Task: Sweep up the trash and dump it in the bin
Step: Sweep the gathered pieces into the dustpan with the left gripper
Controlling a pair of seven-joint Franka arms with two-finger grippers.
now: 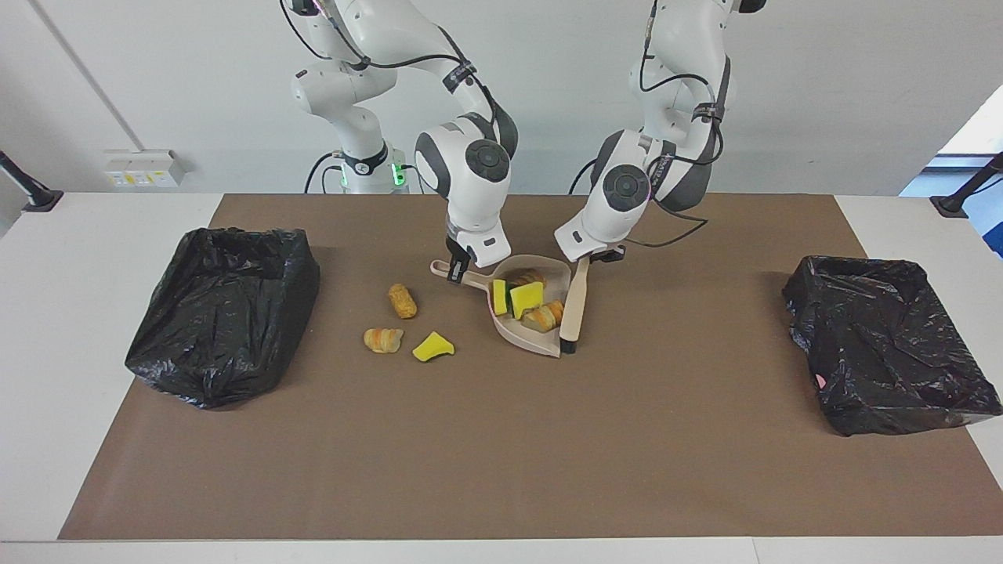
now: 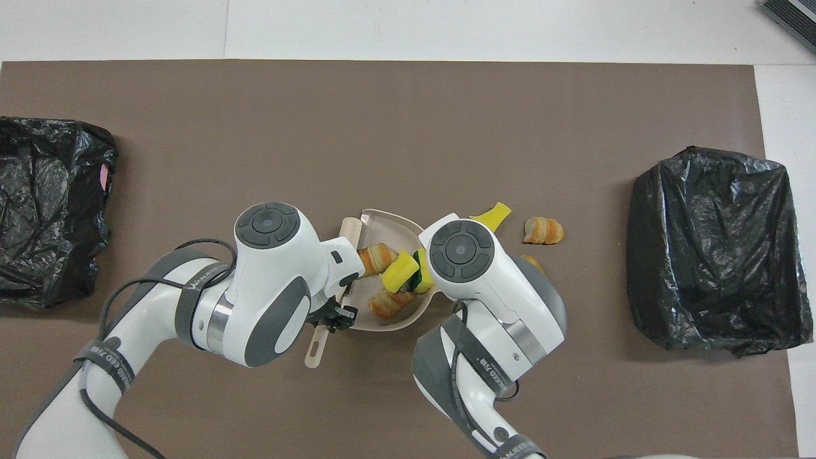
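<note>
A beige dustpan (image 1: 513, 330) (image 2: 389, 224) lies mid-mat. My right gripper (image 1: 458, 271) is shut on its handle; in the overhead view the wrist hides that gripper. My left gripper (image 1: 599, 256) (image 2: 331, 316) is shut on the beige brush (image 1: 574, 305) (image 2: 319, 347), whose bristles rest at the pan's mouth. Trash in the pan: yellow sponge chunks (image 1: 527, 298) (image 2: 400, 271) and pastry pieces (image 1: 544, 315) (image 2: 376, 257). Loose trash lies toward the right arm's end: a yellow sponge (image 1: 433, 346) (image 2: 492, 213) and two pastries (image 1: 403, 301) (image 1: 383, 339) (image 2: 543, 231).
A bin lined with a black bag (image 1: 223, 313) (image 2: 714, 248) stands at the right arm's end of the brown mat. A second black-bagged bin (image 1: 885, 345) (image 2: 48, 204) stands at the left arm's end. White table borders the mat.
</note>
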